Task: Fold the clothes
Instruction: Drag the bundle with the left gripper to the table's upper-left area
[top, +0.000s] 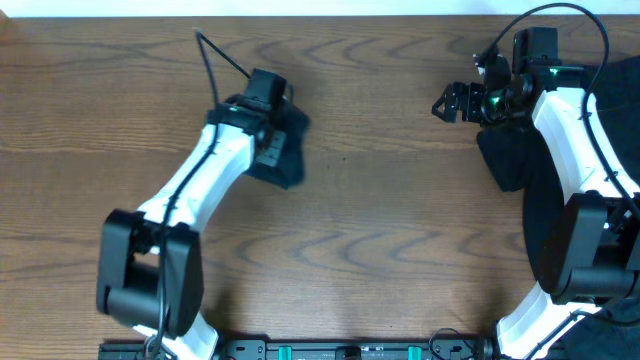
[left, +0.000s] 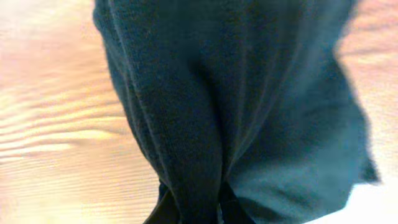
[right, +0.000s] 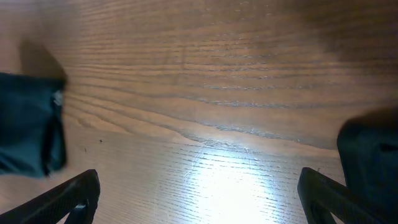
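Our left gripper clamps the navy garment at ten o'clock; right gripper gapes; we'd lay it flat next.

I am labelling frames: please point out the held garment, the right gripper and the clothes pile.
held garment (left: 249, 106): left wrist view, bunched fabric middle.
right gripper (right: 198, 188): right wrist view, between fingertips.
clothes pile (top: 510, 165): overhead view, its left part.

Brown bench, wavy wood grain running right across it. Thin white strip along the 12 o'clock edge. On the right wrist view, bright glare on the boards at 6 o'clock; on the left wrist view, pale washed-out wood at 9 o'clock.
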